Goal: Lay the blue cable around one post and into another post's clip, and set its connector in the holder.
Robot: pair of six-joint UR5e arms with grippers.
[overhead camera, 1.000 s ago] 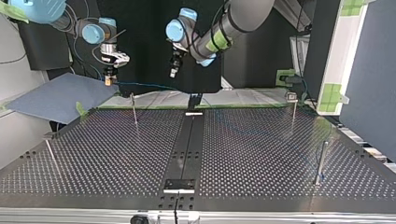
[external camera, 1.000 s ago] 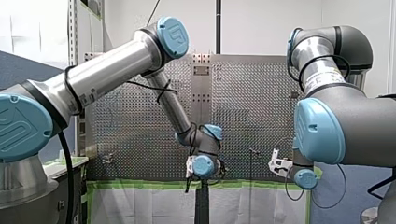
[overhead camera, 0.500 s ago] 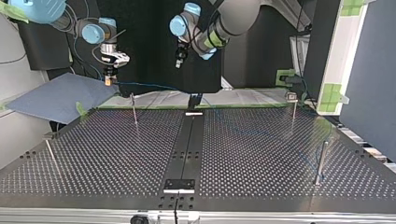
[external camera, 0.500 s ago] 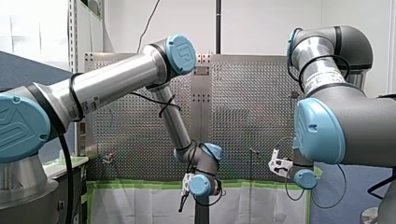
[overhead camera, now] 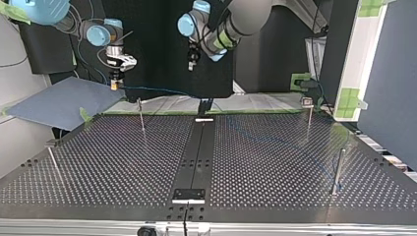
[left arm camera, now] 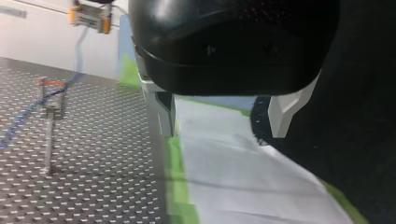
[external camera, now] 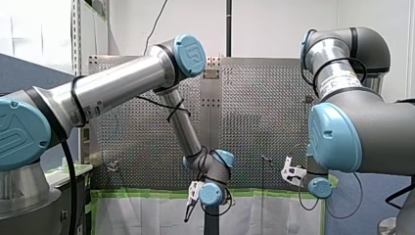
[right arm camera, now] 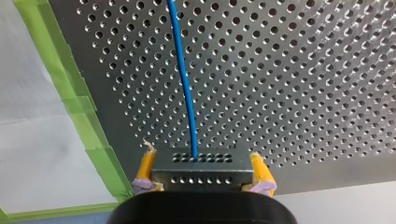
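My right gripper (right arm camera: 201, 156) has its yellow pads shut on a dark block connector (right arm camera: 201, 175). The blue cable (right arm camera: 184, 79) runs from the connector ahead over the perforated table (right arm camera: 303, 70). In the top view my right gripper (overhead camera: 114, 81) hangs past the table's far left corner, and the cable (overhead camera: 157, 90) trails from it toward the middle. My left gripper (left arm camera: 224, 126) is open with nothing between its fingers, above white paper off the table's edge. It hangs high in the top view (overhead camera: 192, 61). The left wrist view also shows a clip post (left arm camera: 49, 107).
Thin posts stand on the table at the far left (overhead camera: 141, 115), far right (overhead camera: 309, 115), near right (overhead camera: 338, 169) and near left (overhead camera: 53, 162). A black strip (overhead camera: 196, 152) runs down the middle. Green tape (right arm camera: 70, 102) edges the table, with a blue sheet (overhead camera: 59, 101) beyond it.
My left arm has drawn back from the table; its gripper rose in the top view and sank in the front view. My right arm has held still with the connector.
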